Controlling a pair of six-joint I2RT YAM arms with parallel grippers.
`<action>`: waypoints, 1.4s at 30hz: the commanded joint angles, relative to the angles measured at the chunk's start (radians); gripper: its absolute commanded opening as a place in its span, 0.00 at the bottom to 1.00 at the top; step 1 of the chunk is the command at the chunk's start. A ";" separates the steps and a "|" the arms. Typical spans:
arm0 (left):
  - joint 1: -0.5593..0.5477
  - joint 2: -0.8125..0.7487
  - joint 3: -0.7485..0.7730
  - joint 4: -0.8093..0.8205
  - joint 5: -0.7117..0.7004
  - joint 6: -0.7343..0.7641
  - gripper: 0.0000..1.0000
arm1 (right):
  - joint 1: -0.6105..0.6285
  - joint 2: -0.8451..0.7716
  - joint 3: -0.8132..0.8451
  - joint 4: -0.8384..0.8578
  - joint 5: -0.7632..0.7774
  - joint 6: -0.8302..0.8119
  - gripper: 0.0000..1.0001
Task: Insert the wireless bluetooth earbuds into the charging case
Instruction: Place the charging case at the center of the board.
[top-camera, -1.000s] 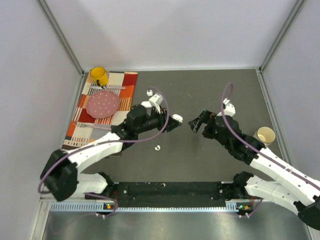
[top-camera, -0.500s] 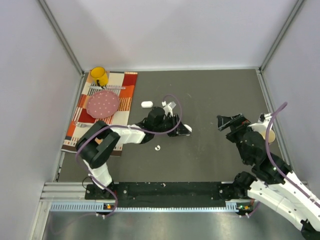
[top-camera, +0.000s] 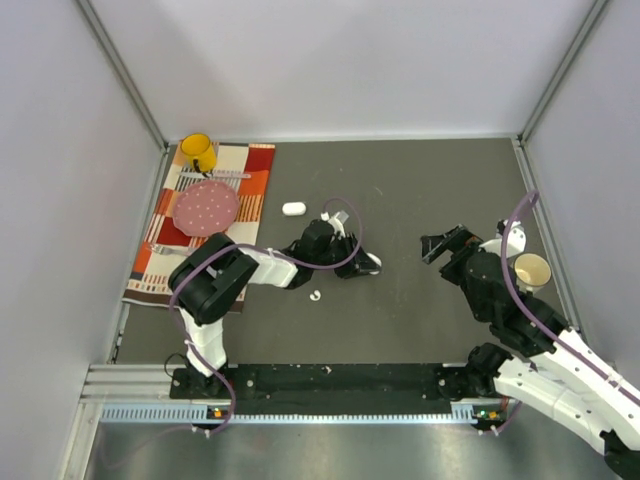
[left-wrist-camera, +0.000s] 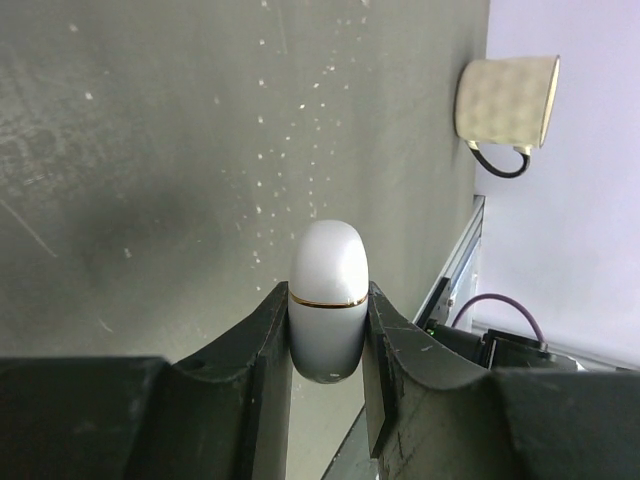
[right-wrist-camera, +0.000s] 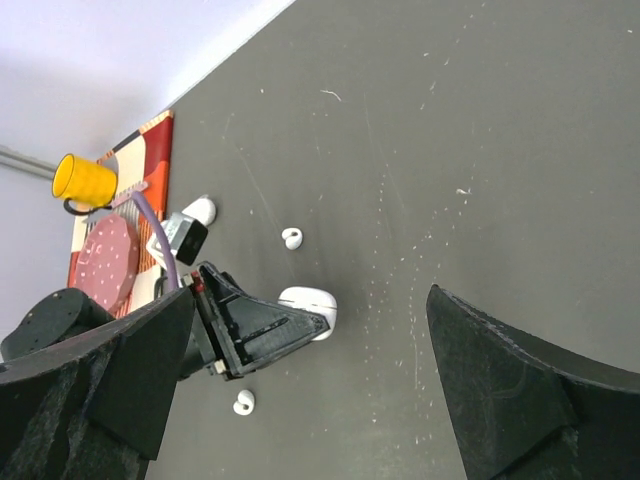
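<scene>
Two hazards at the clamped case

Left gripper (left-wrist-camera: 328, 292) is closed on the lower half of the case (left-wrist-camera: 328, 262), whose lid appears shut along its gold seam. Right gripper (top-camera: 445, 243) hangs to the right of the case, jaws wide apart and empty. One earbud (right-wrist-camera: 291, 238) lies loose on the table (top-camera: 420, 330) near the case's far side; another earbud (top-camera: 315, 295) lies near its side toward the arm bases. Likely risks are the smooth, rounded case squirting from the jaws and the tiny earbuds being flicked away.

The jaws grip a white charging case (left-wrist-camera: 328, 290), apparently closed.
</scene>
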 joint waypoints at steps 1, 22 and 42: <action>0.001 0.040 0.030 0.022 -0.009 -0.014 0.24 | -0.008 -0.006 0.053 0.008 -0.002 -0.018 0.99; -0.021 -0.003 0.120 -0.403 -0.126 0.224 0.52 | -0.008 0.024 0.056 0.011 -0.010 0.008 0.99; 0.012 -0.456 0.089 -0.730 -0.380 0.468 0.53 | -0.012 0.225 0.106 0.141 -0.056 -0.215 0.99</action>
